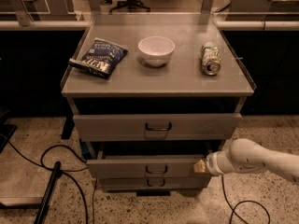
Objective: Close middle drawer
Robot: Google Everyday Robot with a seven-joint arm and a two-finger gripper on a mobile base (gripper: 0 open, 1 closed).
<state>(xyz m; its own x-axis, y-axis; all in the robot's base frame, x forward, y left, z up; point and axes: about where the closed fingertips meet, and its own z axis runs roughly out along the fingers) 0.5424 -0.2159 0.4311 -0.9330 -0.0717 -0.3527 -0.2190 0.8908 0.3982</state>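
Observation:
The grey cabinet has three drawers. The middle drawer (140,167) is pulled out part way, with its low flat front and small dark handle (156,170) standing forward of the top drawer (156,126) above it. The lowest drawer (154,183) shows just below it. My gripper (200,166), at the end of a white arm coming in from the right, rests against the right end of the middle drawer's front.
On the cabinet top (154,78) lie a blue chip bag (99,57), a white bowl (156,50) and a can on its side (210,59). Black cables (56,171) run across the speckled floor at the left and lower right.

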